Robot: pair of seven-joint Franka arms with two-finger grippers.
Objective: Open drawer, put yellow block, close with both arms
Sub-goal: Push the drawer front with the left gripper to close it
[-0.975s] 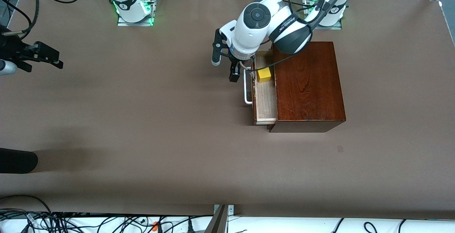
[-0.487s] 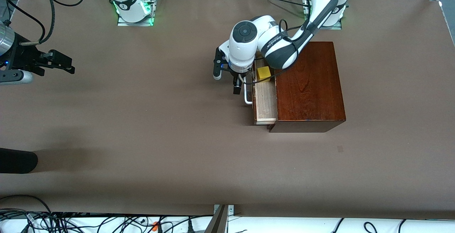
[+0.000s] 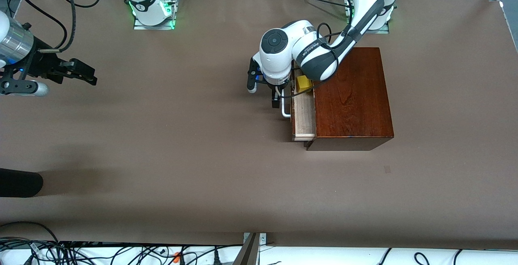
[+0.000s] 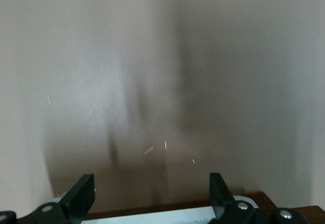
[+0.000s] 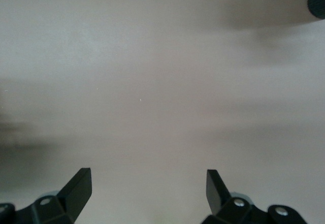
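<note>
We are taking the wooden box point(image 3: 352, 95) as our landmark. Its drawer point(image 3: 303, 113) is standing partly pulled out toward the right arm's end of the table, and the yellow block point(image 3: 302, 83) is lying inside the tray, at the end farther from the front camera, partly hidden under the left arm's wrist. So we are judging that the opening and the loading are done and that the closing step is the one in hand.

We are seeing the left gripper point(image 3: 265, 94) low on the table side of the drawer front, just beside the white handle point(image 3: 285, 109); its fingers are spread, as the left wrist view shows with the two pads point(image 4: 84, 197) standing wide and nothing between them. It looks placed to bear against the front rather than to grasp anything, though we cannot tell whether it is touching the handle.

The right gripper point(image 3: 77, 73) is hanging over bare table well apart from the box, at the right arm's end, jaws wide and empty in its own wrist view.

For the next move we are expecting a steady push on the drawer front toward the box, straight along the tray's travel so it is not jamming. Since the left gripper is closing the drawer alone, the right gripper need not cross to the drawer front too.
</note>
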